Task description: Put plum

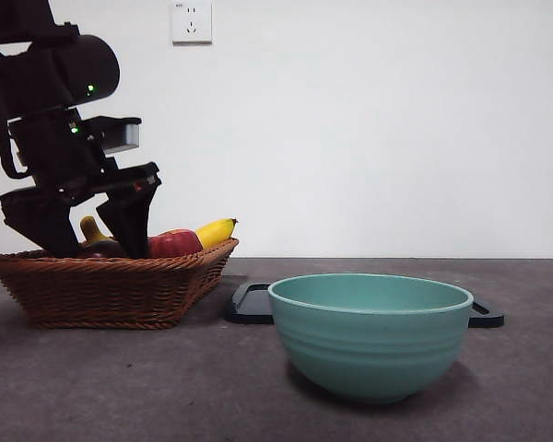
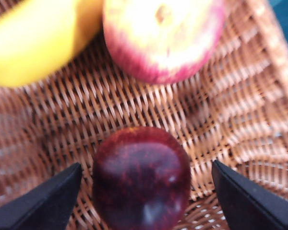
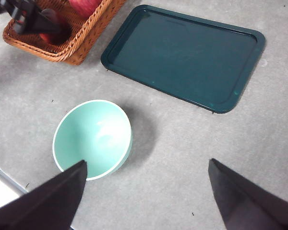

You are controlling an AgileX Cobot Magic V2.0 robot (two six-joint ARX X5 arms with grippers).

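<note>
The glossy dark maroon plum (image 2: 141,178) lies on the floor of the woven wicker basket (image 2: 240,120), between the spread jaws of the left end effector (image 2: 146,199), which touch nothing. Closing off-centre could squirt it toward the red-yellow apple (image 2: 163,38) at twelve o'clock. The right end effector (image 3: 146,194) hovers open over the grey counter (image 3: 182,143).

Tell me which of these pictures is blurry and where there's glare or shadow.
Left wrist view: soft all over, the yellow banana and pale red apple washed out, a dull highlight on the dark purple plum between the open left tool. Right wrist view: sharp, the mint-green bowl casting a soft shadow. Front view: clear, the brown woven wicker basket dim.
</note>
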